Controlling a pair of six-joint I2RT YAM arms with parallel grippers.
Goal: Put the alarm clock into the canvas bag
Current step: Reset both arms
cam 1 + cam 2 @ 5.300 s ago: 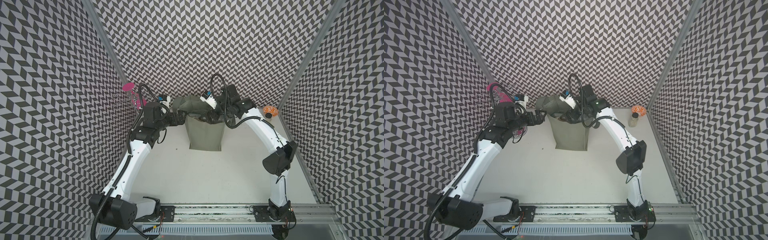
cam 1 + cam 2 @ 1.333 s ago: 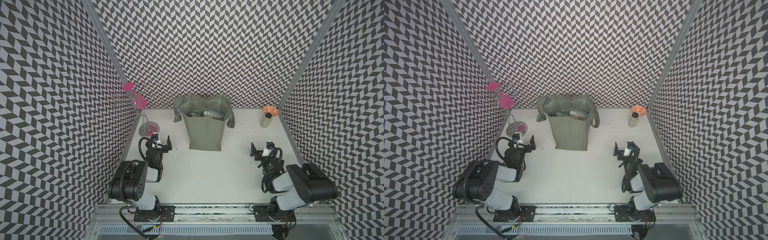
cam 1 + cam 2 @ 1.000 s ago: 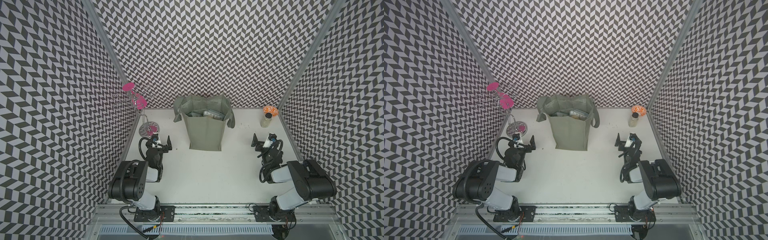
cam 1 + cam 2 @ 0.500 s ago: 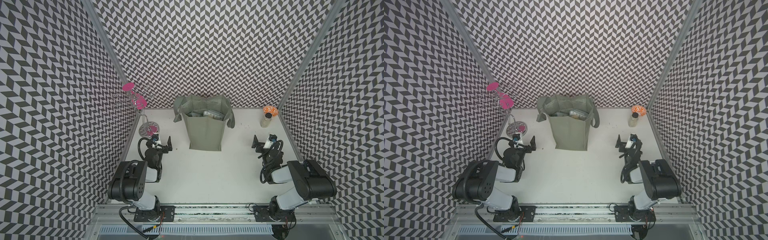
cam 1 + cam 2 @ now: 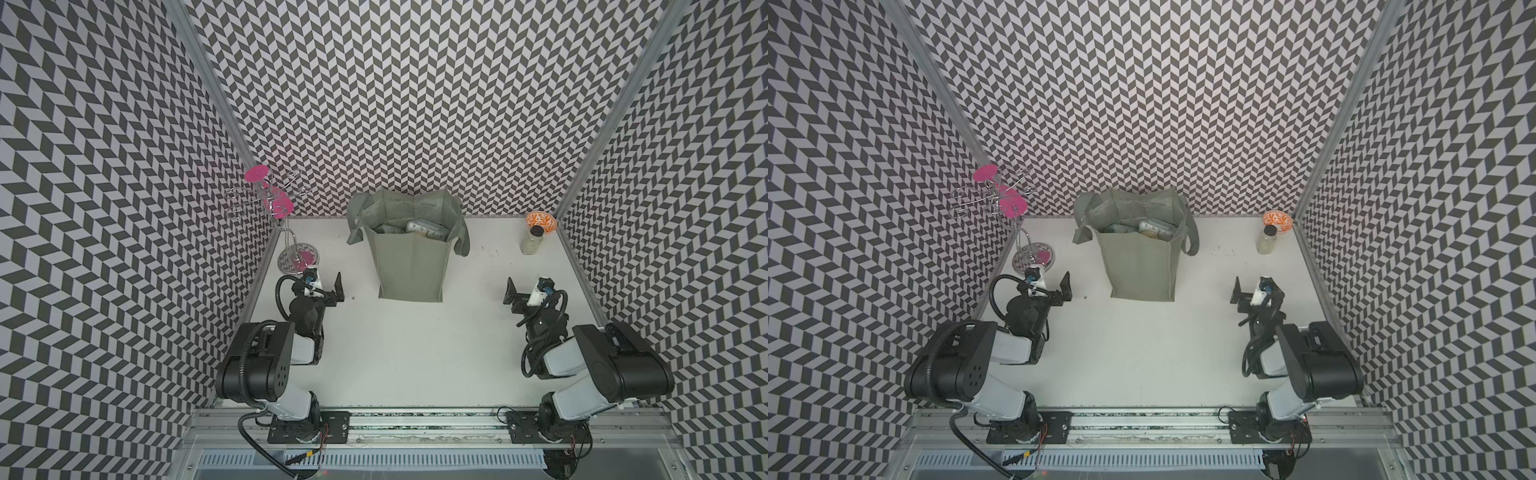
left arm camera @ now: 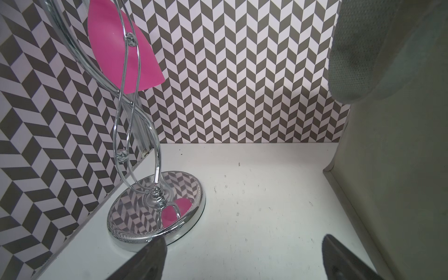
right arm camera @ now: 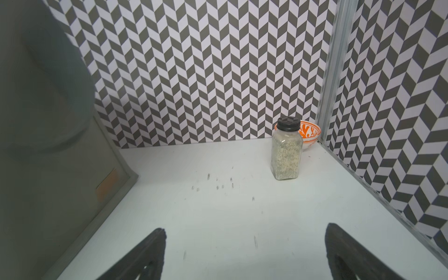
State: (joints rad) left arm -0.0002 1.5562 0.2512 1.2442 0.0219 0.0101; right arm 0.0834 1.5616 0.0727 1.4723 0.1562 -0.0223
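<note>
The grey-green canvas bag [image 5: 409, 266] [image 5: 1140, 266] stands upright at the back middle of the table, its mouth open and both handles hanging down its sides. Inside its mouth lies the alarm clock [image 5: 428, 230] [image 5: 1156, 228], a white face with dark numerals, partly hidden by the rim. My left gripper [image 5: 324, 286] [image 6: 243, 242] is open and empty, low over the table left of the bag [image 6: 400, 169]. My right gripper [image 5: 527, 293] [image 7: 246, 232] is open and empty to the right of the bag [image 7: 48, 169].
A chrome wire stand with pink discs [image 5: 286, 232] [image 6: 155, 208] rises at the back left, close to my left gripper. A spice jar [image 5: 532, 241] [image 7: 287, 152] and an orange bowl [image 5: 541, 222] [image 7: 310, 135] sit in the back right corner. Patterned walls enclose three sides.
Both arms, earlier reaching into the bag's mouth, have drawn back and folded near the front. In the last second the right gripper shifted slightly toward the front; the left held still.
</note>
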